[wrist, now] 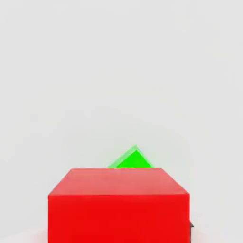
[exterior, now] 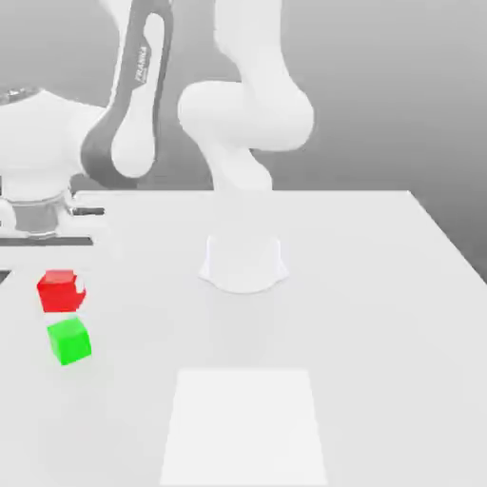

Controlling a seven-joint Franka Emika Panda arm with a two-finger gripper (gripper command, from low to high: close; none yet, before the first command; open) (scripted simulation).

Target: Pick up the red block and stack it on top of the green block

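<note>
you have the red block (wrist: 118, 218) between the jaws, clamped: bright red, smooth, unmarked, squared to the hand view. the green block (exterior: 70, 340) sits near the jaws, turned askew. your arm (exterior: 245, 114) reaches toward the exterior view's left, gripper (exterior: 63, 288) low.

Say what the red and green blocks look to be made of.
Red block: probably smooth plastic or painted wood, matte; flat even colour, crisp edges, no grain.
Green block: looks the same, plain and unmarked with sharp edges; material can't be confirmed.
</note>
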